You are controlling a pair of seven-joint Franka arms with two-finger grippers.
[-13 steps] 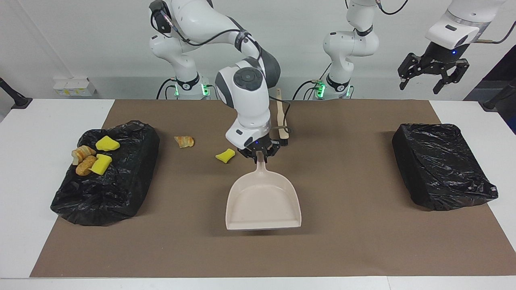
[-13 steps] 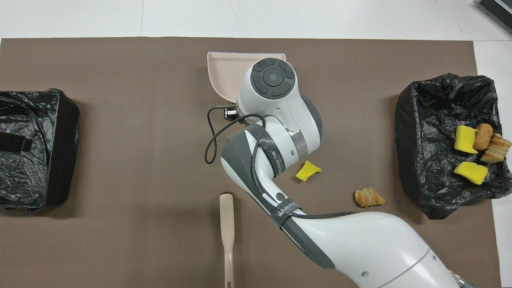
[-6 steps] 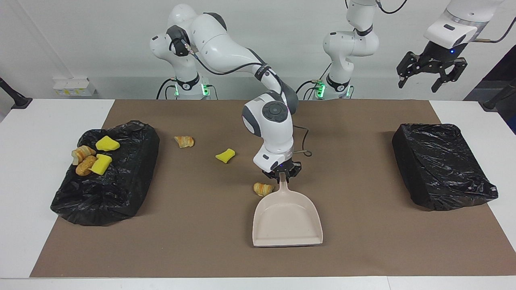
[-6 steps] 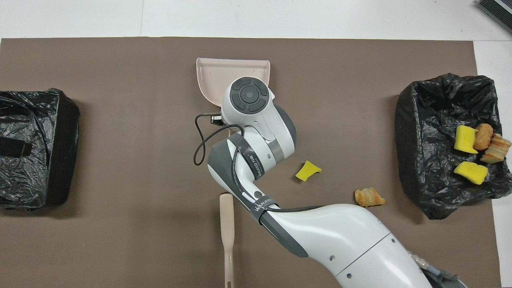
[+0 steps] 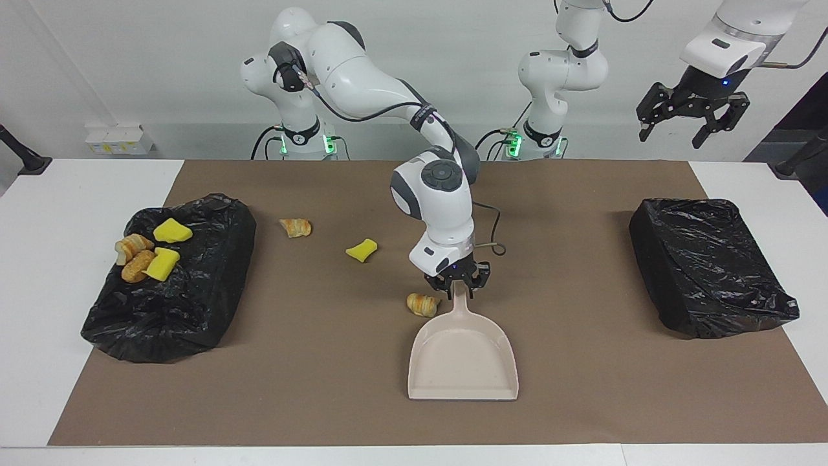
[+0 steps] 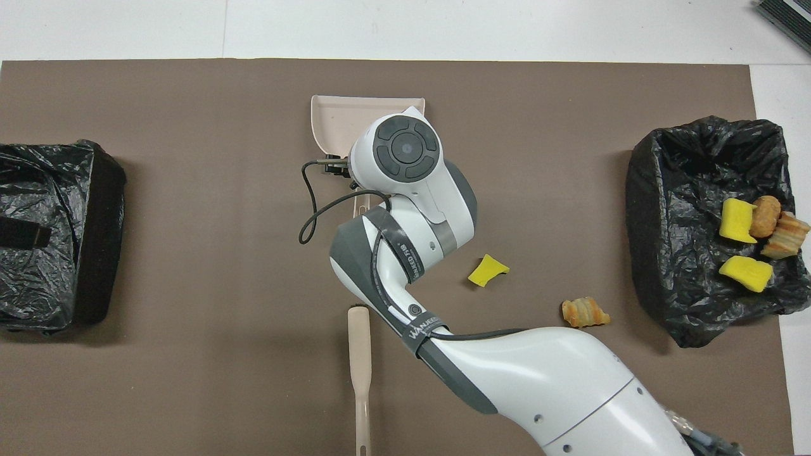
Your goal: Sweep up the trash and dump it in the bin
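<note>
Right gripper (image 5: 458, 282) sits low at the dustpan (image 5: 463, 356) handle tip, mid-mat; cannot tell whether its fingers grip the handle or have let go. Dustpan lies flat on the brown mat (image 5: 582, 388). One pastry (image 5: 422, 303) lies just beside the handle. A yellow sponge chunk (image 5: 361, 250) and a second pastry (image 5: 295, 227) lie nearer the robots, toward the right arm's end. Four more trash pieces (image 5: 147, 253) rest on the black-lined bin (image 5: 171, 304) there. Left gripper (image 5: 692, 113) waits raised, jaws spread, holding nothing, over the left arm's end. Brush handle (image 6: 359, 354) lies near the robots.
</note>
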